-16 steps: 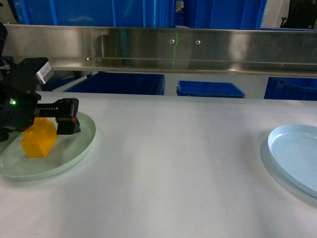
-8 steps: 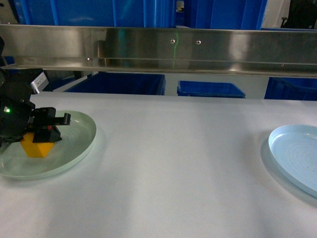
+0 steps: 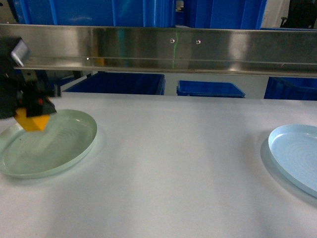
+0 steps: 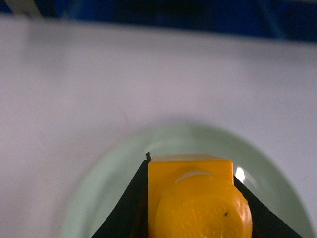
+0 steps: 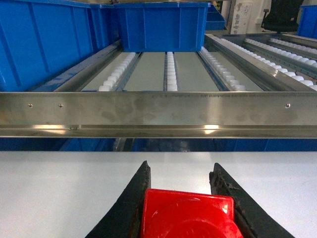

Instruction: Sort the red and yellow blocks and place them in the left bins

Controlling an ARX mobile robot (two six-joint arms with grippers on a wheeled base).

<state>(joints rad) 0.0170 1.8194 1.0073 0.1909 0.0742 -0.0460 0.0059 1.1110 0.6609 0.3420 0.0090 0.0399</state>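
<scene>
At far left, above the green plate (image 3: pixel 54 148): left gripper (image 3: pixel 30 106) clamped on the yellow block (image 3: pixel 31 120), lifted clear of the plate, as confirmed by the left wrist view with black fingers (image 4: pixel 126 208) flanking both side faces below the round stud. Judged as rigid moulded plastic, light, smooth and somewhat slippery; best held across flat opposite sides, never on the stud. Further right on the desk (image 3: pixel 173 163): blue plate (image 3: pixel 297 153), bare. Beyond the steel rail (image 3: pixel 198 49): blue bins (image 3: pixel 119 83), several, exact number not determinable. Right gripper (image 5: pixel 181 198) outside the head view; per the right wrist view, closed on the red block (image 5: pixel 188 218), held above the desk facing the roller conveyor (image 5: pixel 168 69). Same handling judgement as for the yellow. Count: one yellow block, one red block, two plates, two grippers, each loaded.
</scene>
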